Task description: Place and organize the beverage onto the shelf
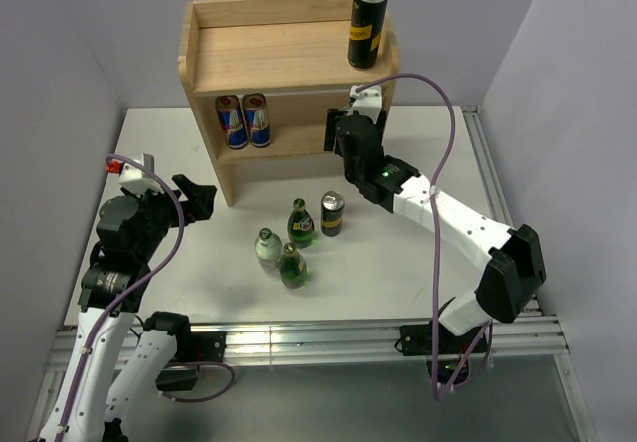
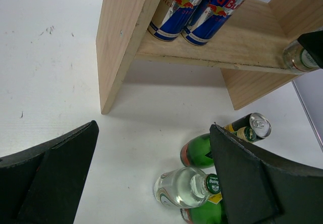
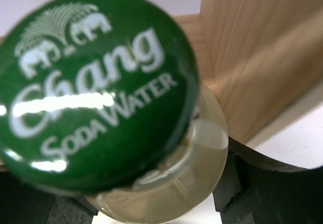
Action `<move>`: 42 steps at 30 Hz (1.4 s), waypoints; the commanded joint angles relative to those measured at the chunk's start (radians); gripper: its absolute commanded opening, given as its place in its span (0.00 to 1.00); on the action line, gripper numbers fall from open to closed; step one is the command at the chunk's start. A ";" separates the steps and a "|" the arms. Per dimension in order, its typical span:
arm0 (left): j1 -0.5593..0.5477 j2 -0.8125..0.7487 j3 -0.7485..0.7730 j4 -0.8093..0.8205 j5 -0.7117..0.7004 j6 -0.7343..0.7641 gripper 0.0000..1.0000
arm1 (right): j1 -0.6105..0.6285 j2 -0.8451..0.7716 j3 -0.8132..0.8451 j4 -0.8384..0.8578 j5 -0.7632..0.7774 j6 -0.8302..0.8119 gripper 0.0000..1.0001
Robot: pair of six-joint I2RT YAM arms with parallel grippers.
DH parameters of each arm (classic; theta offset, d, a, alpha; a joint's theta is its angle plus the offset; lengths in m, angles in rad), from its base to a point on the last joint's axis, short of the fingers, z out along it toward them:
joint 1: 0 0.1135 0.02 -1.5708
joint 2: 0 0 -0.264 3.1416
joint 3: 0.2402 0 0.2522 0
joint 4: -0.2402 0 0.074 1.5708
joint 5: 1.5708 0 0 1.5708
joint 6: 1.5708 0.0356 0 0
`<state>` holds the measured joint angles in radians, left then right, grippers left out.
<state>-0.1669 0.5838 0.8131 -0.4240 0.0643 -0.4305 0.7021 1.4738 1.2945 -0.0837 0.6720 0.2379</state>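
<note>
The light wood shelf [image 1: 269, 59] stands at the back of the table; its side panel shows in the left wrist view [image 2: 121, 42]. My right gripper [image 1: 338, 131] is shut on a clear Chang soda water bottle [image 3: 151, 183] with a green cap. It holds the bottle at the right end of the lower tier, beside the side panel [image 3: 262, 57]. The bottle also shows in the left wrist view [image 2: 298, 57]. My left gripper [image 1: 199, 201] is open and empty, left of the bottles on the table.
Two Red Bull cans [image 1: 244, 120] stand on the lower tier at the left. A black and yellow can [image 1: 366, 26] stands on the top board's right end. On the table stand a clear bottle [image 1: 266, 247], two green bottles [image 1: 300, 223] [image 1: 292, 265] and a black can [image 1: 332, 213].
</note>
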 commanded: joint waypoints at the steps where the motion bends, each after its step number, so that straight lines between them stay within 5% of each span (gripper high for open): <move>1: 0.004 -0.015 0.005 0.033 0.017 0.018 0.99 | -0.021 0.005 0.083 0.151 0.012 -0.017 0.00; 42: 0.004 -0.006 0.006 0.036 0.022 0.019 0.99 | -0.049 0.198 0.057 0.346 0.282 0.038 0.00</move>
<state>-0.1669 0.5842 0.8131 -0.4240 0.0673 -0.4305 0.6693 1.6711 1.3327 0.1635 0.9218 0.2420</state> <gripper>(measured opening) 0.993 0.750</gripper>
